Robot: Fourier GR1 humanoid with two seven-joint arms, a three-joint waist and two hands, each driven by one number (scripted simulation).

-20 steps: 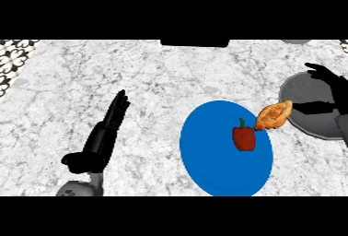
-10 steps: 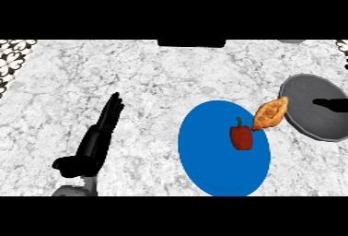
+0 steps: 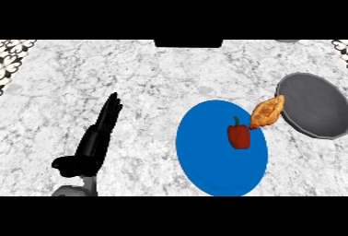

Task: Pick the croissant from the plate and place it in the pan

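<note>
1. Marbled white and grey, the desk (image 3: 170,78) fills the head view.
2. At about 8 o'clock in the view, the left hand (image 3: 94,146) comes up from the lower edge on its grey forearm (image 3: 76,190).
3. That hand is open and holds nothing. Its fingers (image 3: 111,107) are straight and pressed together, pointing towards 12 to 1 o'clock, and the thumb sticks out towards 9 o'clock near the wrist.
4. The blue plate (image 3: 217,173) lies at about 5 o'clock, well apart from the left hand.
5. A red pepper (image 3: 239,137) sits on the plate's upper right part.
6. The croissant (image 3: 267,112) is at the plate's 1 o'clock edge, tilted. Its lower end lies over the plate's rim just beside the pepper, and its upper end reaches the pan's left edge.
7. The pan (image 3: 316,110), dark grey and round, lies at 3 o'clock in the view, just right of the plate.
8. No hand touches the croissant.
</note>
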